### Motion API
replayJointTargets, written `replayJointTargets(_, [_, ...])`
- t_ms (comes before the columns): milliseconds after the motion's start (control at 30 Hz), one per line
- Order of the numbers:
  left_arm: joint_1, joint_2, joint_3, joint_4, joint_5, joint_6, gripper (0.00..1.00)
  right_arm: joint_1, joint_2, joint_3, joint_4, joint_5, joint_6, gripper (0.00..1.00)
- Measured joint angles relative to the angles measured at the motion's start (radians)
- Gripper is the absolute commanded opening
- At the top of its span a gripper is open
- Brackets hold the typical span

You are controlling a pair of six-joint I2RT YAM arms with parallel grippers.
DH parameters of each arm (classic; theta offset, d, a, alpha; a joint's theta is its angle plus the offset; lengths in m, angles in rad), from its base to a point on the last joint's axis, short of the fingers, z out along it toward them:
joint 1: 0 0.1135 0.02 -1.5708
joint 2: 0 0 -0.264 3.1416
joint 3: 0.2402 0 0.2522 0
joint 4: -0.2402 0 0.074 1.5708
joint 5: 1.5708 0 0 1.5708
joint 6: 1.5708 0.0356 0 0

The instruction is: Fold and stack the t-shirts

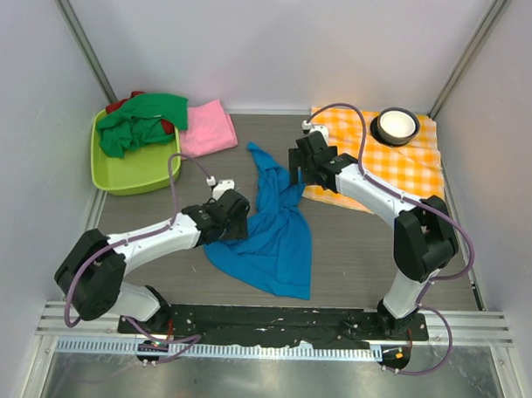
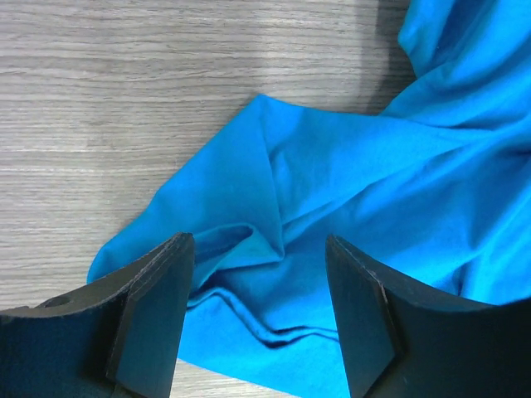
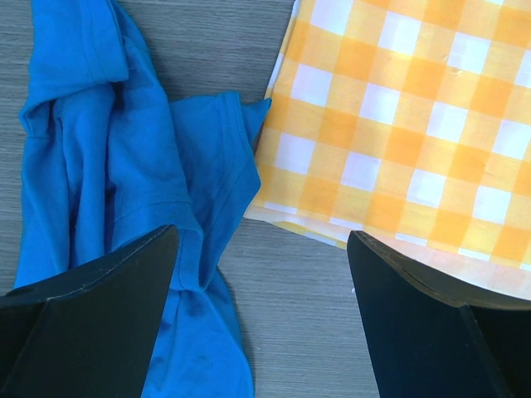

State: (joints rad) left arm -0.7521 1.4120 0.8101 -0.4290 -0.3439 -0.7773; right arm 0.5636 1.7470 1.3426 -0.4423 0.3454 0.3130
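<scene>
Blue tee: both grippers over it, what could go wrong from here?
1. The left gripper straddles bunched folds of the blue tee; it may pinch several layers, so the tee won't spread.
2. The right gripper hangs open at the edge of the checked cloth; it could snag that too.

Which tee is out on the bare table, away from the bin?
The blue t-shirt, crumpled on the table. The green t-shirt and red t-shirt are heaped in the lime bin, and the pink t-shirt lies right beside that bin.
</scene>
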Motion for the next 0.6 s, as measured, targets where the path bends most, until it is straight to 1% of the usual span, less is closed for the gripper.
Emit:
replayJointTargets(100, [0.000,-0.045,-0.018,-0.010,0.000,0.000,0.62,0.000,0.000,0.000,0.000,-0.002,0.003,0.88])
replayJointTargets(300, [0.002,-0.057,-0.028,-0.009,0.000,0.000,0.62,0.000,0.000,0.000,0.000,-0.012,0.011,0.88])
replayJointTargets(533, [0.008,-0.003,-0.031,-0.001,-0.001,0.000,0.60,0.000,0.000,-0.001,0.000,-0.014,0.011,0.88])
replayJointTargets(600, [0.010,0.010,-0.031,0.005,0.000,0.000,0.53,0.000,0.000,-0.002,0.000,-0.014,0.011,0.88])
